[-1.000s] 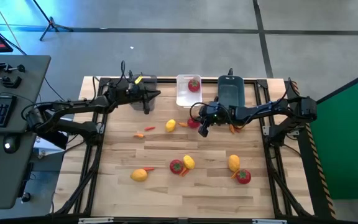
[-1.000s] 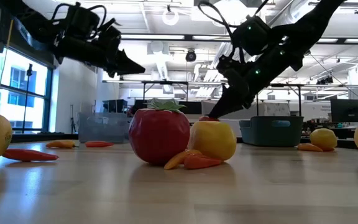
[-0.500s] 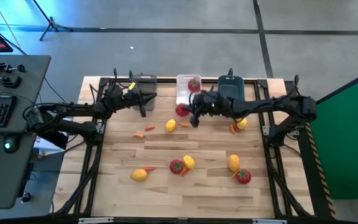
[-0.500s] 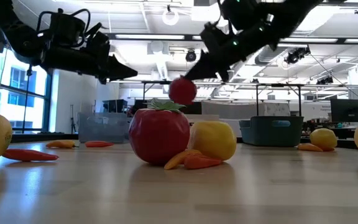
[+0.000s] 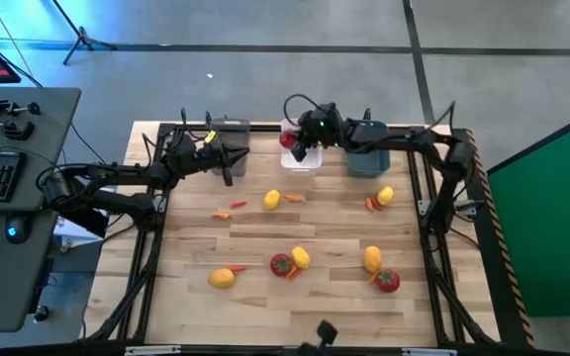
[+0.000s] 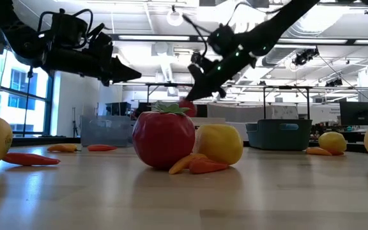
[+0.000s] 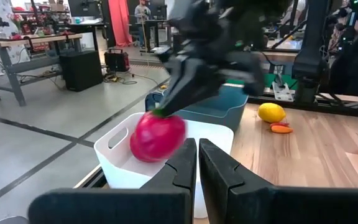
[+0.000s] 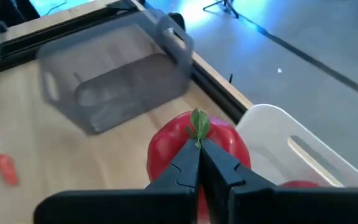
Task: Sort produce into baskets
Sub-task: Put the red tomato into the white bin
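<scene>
My right gripper is shut on a red tomato and holds it above the left side of the white bin at the table's far edge. A second tomato lies inside that bin. The smoky grey bin stands to its left and the dark teal bin to its right. My left gripper is shut and empty, hovering just in front of the grey bin. Lemons, tomatoes and carrot pieces lie loose on the wooden table. My right gripper pinches the tomato's green top between its two fingertips. The fingers come from above, slanting down. The tomato's red body hangs below the fingers, lifted clear of table and bin.
Loose on the table are a lemon, a lemon with carrot pieces beside it, a tomato next to a lemon, a lemon, a lemon, a tomato and carrot pieces.
My right gripper has lifted the tomato off the table's middle and carried it up, toward the far edge and left, to above the white bin. My left gripper has stayed about where it was.
</scene>
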`<action>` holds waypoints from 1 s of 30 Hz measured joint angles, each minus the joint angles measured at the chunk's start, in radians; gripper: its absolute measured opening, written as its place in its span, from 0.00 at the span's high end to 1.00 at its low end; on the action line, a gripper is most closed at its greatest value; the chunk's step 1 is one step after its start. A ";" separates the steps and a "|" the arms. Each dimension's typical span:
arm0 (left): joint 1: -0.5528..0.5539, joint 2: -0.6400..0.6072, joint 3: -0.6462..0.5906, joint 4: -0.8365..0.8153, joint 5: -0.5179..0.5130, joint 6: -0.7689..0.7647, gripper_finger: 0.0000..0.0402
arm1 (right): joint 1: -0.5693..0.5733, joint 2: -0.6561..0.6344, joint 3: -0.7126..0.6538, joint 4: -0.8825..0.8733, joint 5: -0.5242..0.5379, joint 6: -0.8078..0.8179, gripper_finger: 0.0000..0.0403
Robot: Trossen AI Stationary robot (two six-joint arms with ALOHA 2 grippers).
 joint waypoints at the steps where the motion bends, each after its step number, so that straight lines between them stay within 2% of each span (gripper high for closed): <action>1: 0.000 0.000 0.000 0.000 0.000 0.000 0.99 | -0.015 0.020 0.016 -0.003 -0.013 0.000 1.00; 8: 0.000 0.000 0.000 -0.001 0.000 0.003 0.99 | -0.084 0.112 0.099 -0.041 -0.050 -0.029 1.00; 20: 0.000 0.000 -0.001 -0.001 0.001 0.007 0.99 | -0.132 0.179 0.109 -0.022 -0.082 -0.039 1.00; 25: -0.001 0.000 -0.001 -0.001 0.001 0.007 0.99 | -0.134 0.189 0.109 -0.005 -0.060 -0.056 1.00; 30: -0.001 0.000 -0.001 -0.001 0.001 0.007 0.99 | -0.134 0.190 0.109 0.002 -0.049 -0.070 0.93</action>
